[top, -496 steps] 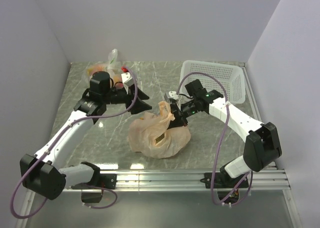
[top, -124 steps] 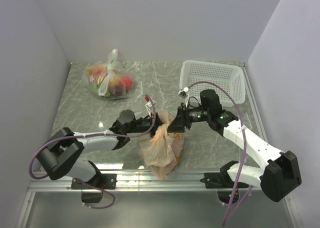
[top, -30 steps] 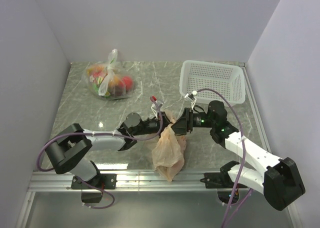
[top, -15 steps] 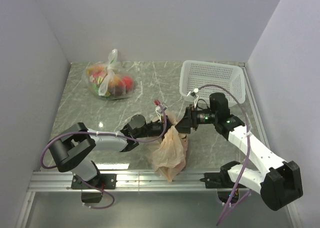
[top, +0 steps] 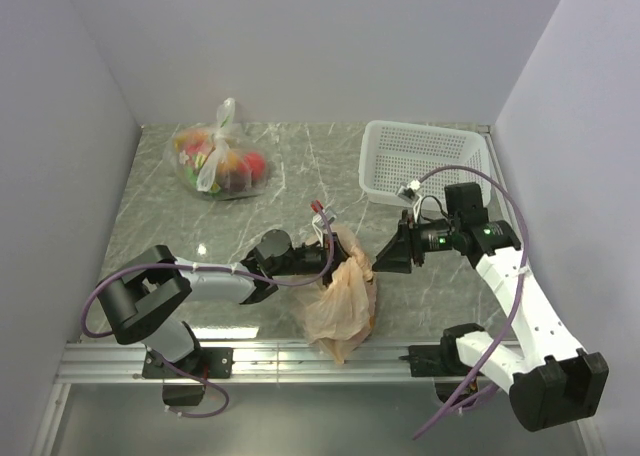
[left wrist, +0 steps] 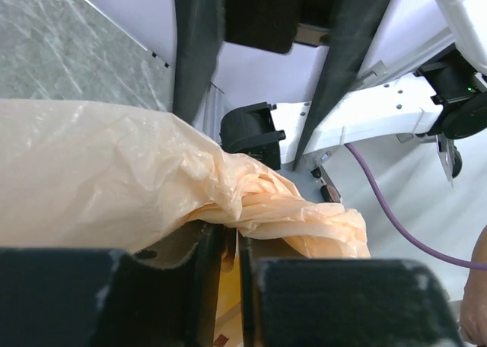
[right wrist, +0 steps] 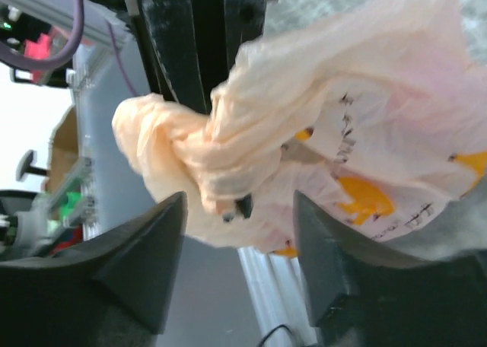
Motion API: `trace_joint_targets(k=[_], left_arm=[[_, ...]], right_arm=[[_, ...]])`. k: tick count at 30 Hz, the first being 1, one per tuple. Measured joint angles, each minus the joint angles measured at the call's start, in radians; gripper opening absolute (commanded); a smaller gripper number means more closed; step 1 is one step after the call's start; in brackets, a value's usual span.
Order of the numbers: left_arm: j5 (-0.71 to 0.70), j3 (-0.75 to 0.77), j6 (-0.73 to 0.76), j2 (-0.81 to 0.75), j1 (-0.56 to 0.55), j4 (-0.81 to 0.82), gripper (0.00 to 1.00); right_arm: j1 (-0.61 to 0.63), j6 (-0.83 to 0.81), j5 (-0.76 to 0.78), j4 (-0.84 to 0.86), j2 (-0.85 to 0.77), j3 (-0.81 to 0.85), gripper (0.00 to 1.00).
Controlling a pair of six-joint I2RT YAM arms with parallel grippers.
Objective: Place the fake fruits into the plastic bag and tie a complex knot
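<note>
The peach-orange plastic bag point(top: 340, 294) sits bunched near the table's front edge, its top twisted into a thick roll point(right wrist: 183, 145). My left gripper point(top: 326, 259) is raised at the bag's upper left, shut on a fold of the bag point(left wrist: 114, 179), with thin plastic pinched in the narrow slit between its jaws point(left wrist: 232, 282). My right gripper point(top: 387, 255) hangs a little to the right of the bag, open, its fingertips point(right wrist: 171, 210) spread on either side of the twisted roll without touching it. The fake fruits are inside the clear bag at the back left.
A clear bag of mixed fruits point(top: 220, 161) lies at the back left. A white perforated basket point(top: 425, 166) stands at the back right. The metal rail point(top: 300, 354) runs along the near edge just in front of the peach bag.
My right gripper has drawn back to the right, away from the bag's top. The left gripper has closed on the bag, which has sagged slightly toward the front.
</note>
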Motion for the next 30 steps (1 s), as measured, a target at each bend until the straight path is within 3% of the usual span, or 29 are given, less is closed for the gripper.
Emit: trace_joint_targets(k=[1, 8, 13, 18, 22, 28, 30], left_arm=[[0.003, 0.000, 0.000, 0.000, 0.000, 0.005, 0.23], [0.026, 0.000, -0.003, 0.000, 0.003, 0.029, 0.35], [0.028, 0.000, -0.012, 0.000, 0.008, 0.044, 0.43], [0.028, 0.000, -0.020, 0.000, 0.013, 0.052, 0.46], [0.028, 0.000, -0.025, 0.000, 0.013, 0.052, 0.38], [0.039, 0.000, -0.037, 0.000, 0.013, 0.065, 0.05], [0.042, 0.000, -0.038, 0.000, 0.013, 0.072, 0.01]], right_arm=[[-0.006, -0.013, -0.008, -0.022, -0.002, -0.002, 0.50], [-0.013, -0.033, -0.029, -0.047, 0.004, -0.042, 0.40], [-0.014, -0.053, -0.064, -0.066, 0.027, -0.059, 0.36], [-0.018, 0.003, -0.073, -0.012, 0.017, -0.129, 0.40], [-0.019, 0.062, -0.070, 0.066, -0.008, -0.140, 0.49], [-0.019, 0.089, -0.061, 0.124, -0.036, -0.140, 0.56], [-0.021, 0.092, -0.059, 0.131, -0.036, -0.140, 0.56]])
